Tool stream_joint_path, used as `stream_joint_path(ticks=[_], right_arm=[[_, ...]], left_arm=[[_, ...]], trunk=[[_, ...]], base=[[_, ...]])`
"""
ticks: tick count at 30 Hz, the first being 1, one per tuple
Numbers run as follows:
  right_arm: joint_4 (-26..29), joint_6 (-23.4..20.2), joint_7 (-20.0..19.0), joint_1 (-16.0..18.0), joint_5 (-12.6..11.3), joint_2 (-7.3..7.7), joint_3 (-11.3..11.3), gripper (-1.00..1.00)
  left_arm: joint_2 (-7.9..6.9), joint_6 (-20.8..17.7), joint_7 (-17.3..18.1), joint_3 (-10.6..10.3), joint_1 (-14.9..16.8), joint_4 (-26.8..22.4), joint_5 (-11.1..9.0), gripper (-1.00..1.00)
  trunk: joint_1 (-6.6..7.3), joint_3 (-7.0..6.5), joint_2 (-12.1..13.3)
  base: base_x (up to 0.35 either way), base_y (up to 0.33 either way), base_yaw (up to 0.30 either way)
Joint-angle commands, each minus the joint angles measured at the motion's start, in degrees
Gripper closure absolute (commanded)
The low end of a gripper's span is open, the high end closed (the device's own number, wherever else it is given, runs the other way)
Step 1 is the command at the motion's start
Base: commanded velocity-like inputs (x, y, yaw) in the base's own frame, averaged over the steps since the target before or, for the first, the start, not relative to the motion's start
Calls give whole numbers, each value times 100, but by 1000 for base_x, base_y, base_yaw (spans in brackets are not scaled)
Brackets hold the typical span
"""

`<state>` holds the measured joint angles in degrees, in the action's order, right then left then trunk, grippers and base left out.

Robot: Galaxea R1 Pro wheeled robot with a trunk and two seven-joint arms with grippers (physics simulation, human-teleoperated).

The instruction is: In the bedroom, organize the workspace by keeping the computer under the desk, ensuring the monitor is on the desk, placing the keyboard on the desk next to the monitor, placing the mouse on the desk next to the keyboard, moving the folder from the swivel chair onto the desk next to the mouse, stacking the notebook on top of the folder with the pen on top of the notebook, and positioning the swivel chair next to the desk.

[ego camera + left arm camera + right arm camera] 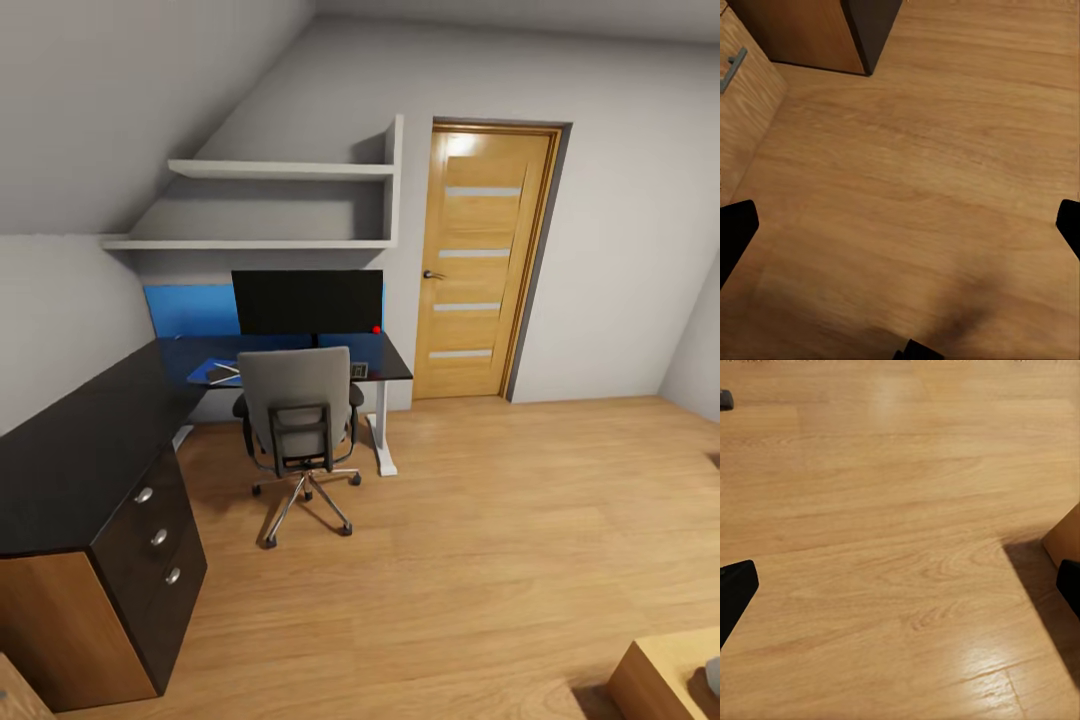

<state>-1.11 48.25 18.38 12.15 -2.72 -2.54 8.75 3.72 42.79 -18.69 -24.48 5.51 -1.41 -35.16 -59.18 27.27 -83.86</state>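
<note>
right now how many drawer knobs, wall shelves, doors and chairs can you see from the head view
drawer knobs: 3
wall shelves: 2
door: 1
swivel chair: 1
total: 7

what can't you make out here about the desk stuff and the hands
- Keyboard: head view, the swivel chair back hides it; just a small grey piece shows at the desk front edge.
- Folder: head view, partly behind the chair; the white streak on it is too small to name.
- Mouse, notebook, computer: cannot be picked out.
- Left hand, right hand: wrist views, fingertips cut by the edges; nothing between them.
</note>
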Motion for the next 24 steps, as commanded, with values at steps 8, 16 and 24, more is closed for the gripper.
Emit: stream_joint_path(ticks=[8, 16, 24], right_arm=[[-12, 17, 26, 6, -27, -1, 48, -100], [-12, 17, 26, 6, -27, -1, 48, -100], [-12, 17, 26, 6, -27, -1, 48, -100]], left_arm=[[-26, -15, -54, -99, 3, 0, 115, -100], [-29, -16, -78, -94, 3, 0, 116, -100], [-22, -77, -52, -100, 3, 0, 123, -100]], trunk=[[111, -84, 199], [111, -84, 199], [111, -84, 199]], base=[[0, 0, 0], [0, 0, 0], [0, 0, 0]])
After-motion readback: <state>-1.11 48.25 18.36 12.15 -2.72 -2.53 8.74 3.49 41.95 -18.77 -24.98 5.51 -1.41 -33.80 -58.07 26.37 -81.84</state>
